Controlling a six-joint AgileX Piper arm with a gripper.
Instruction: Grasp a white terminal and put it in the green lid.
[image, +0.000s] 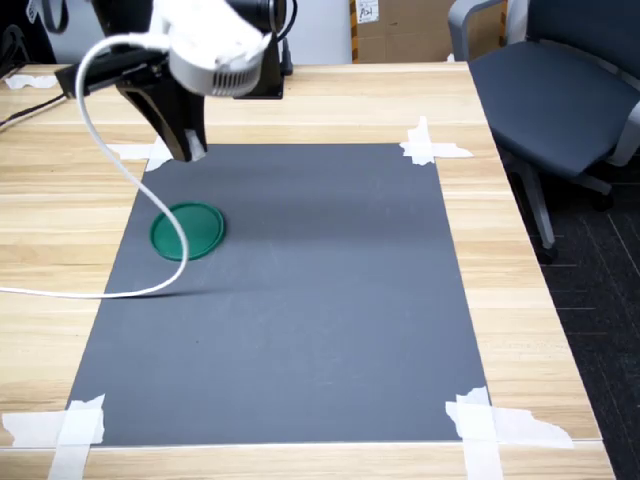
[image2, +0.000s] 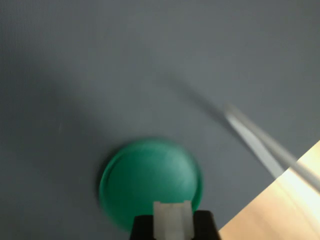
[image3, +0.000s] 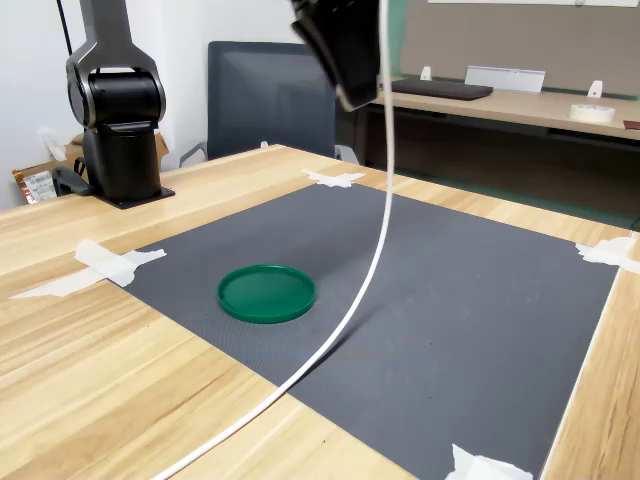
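Observation:
The green lid (image: 188, 231) (image3: 266, 292) lies flat on the dark grey mat, near the first exterior view's left edge of the mat. In the wrist view the green lid (image2: 150, 180) has nothing in it. The white terminal (image2: 172, 220) sits between the two black fingers (image2: 205, 226) of my gripper (image2: 172, 229), which is shut on it. My gripper (image: 188, 145) (image3: 350, 92) hangs well above the mat, just behind the lid as the first exterior view shows it. In the first exterior view the terminal is small but can be made out at the fingertips.
A white cable (image: 95, 150) (image3: 372, 250) droops from the arm, crosses the lid's edge and runs off to the left in the first exterior view. The grey mat (image: 320, 300) is taped at its corners (image: 430, 145). The arm's base (image3: 118, 120) and an office chair (image: 560, 90) stand nearby.

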